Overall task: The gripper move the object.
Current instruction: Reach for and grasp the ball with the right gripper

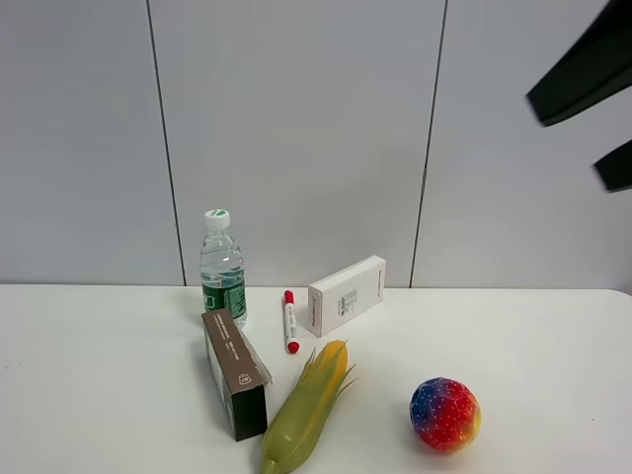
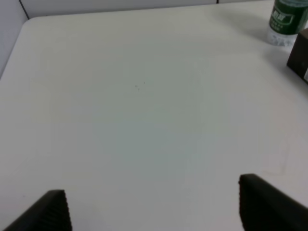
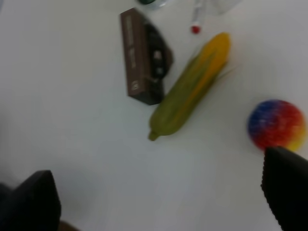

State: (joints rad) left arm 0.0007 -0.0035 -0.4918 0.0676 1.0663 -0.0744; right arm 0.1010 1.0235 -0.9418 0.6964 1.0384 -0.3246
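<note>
The rainbow ball (image 1: 445, 415) sits on the white table at the front right, blue-purple on its left side and red, orange and yellow elsewhere. In the right wrist view the ball (image 3: 276, 124) lies just beyond one black finger (image 3: 286, 185). My right gripper (image 3: 159, 166) is open and empty, held high above the table; two black fingers (image 1: 583, 74) show at the top right of the exterior view. My left gripper (image 2: 151, 187) is open and empty over bare table, out of the exterior view.
A yellow-green corn cob (image 1: 308, 405) lies left of the ball, beside a brown box (image 1: 235, 370). Behind stand a water bottle (image 1: 222, 267), a red-capped marker (image 1: 290, 321) and a white box (image 1: 346, 294). The bottle (image 2: 287, 21) shows in the left wrist view.
</note>
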